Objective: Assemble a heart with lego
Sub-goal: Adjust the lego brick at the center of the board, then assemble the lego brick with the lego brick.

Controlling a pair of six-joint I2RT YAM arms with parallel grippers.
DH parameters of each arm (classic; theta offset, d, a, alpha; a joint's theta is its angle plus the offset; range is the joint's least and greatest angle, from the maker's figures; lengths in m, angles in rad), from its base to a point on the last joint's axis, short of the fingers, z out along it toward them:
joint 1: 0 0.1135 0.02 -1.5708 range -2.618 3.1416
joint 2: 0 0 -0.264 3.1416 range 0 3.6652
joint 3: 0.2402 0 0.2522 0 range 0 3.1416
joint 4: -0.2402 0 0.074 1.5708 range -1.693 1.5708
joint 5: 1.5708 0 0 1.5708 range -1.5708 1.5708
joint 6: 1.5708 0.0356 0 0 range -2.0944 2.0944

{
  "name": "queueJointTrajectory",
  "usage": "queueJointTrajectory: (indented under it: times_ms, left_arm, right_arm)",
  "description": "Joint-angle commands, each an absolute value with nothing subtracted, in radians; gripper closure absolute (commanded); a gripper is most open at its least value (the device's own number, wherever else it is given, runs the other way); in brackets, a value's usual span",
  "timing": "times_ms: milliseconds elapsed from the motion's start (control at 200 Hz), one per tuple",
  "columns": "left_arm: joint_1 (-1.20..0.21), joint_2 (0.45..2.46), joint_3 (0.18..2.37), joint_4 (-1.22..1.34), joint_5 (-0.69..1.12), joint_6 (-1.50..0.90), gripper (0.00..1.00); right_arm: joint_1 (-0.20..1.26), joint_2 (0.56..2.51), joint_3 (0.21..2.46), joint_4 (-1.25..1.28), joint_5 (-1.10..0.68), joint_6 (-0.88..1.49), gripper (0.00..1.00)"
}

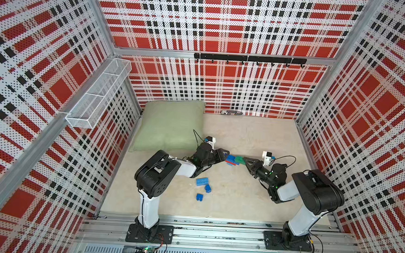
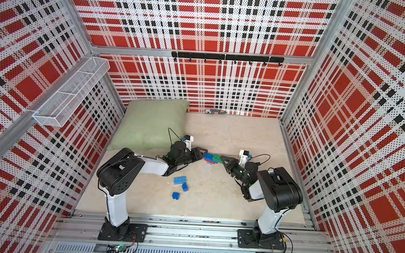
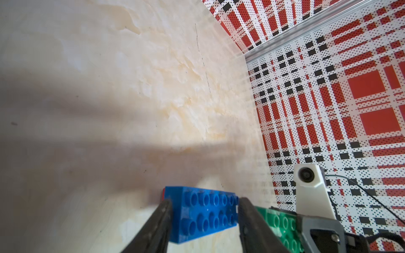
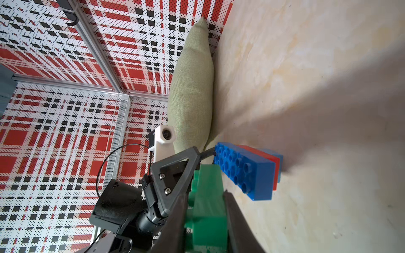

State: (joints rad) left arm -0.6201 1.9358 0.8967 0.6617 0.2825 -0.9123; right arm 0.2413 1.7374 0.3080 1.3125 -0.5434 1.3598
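Right claw (image 4: 205,195) grips green brick (image 4: 208,179), wrist-view.

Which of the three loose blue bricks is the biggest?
The lighter blue brick, rearmost of the three; the two darker blue bricks are clearly smaller.

— How are the arms posed?
— The left arm (image 1: 155,174) and right arm (image 1: 317,194) are bent at the elbow and stretched inward, wrists held low, tips nearly met.
— And the jaws?
— The left gripper (image 3: 203,203) is part open at a blue brick (image 4: 245,170); the right gripper (image 4: 205,195) is closed on a green brick (image 4: 208,177).
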Motion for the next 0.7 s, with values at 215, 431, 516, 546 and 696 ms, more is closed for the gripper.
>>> queueJointTrajectory:
  times_ms: [215, 431, 516, 546, 696]
  left_arm:
    - [-0.614, 1.896, 0.843, 0.679, 0.259, -0.929, 0.48]
    - [-0.62, 1.884, 0.838, 0.674, 0.282, -0.904, 0.48]
    - [-0.618, 1.883, 0.836, 0.67, 0.288, -0.898, 0.48]
    - [-0.619, 1.884, 0.835, 0.668, 0.29, -0.895, 0.49]
    - [-0.614, 1.894, 0.833, 0.659, 0.295, -0.887, 0.49]
  right_arm:
    - [0.229, 1.787, 0.343, 1.385, -0.616, 1.357, 0.85]
    - [0.217, 1.8, 0.377, 1.342, -0.67, 1.309, 0.85]
    - [0.206, 1.809, 0.387, 1.329, -0.696, 1.301, 0.85]
    - [0.202, 1.815, 0.389, 1.333, -0.703, 1.299, 0.85]
    - [0.194, 1.855, 0.402, 1.365, -0.731, 1.308, 0.84]
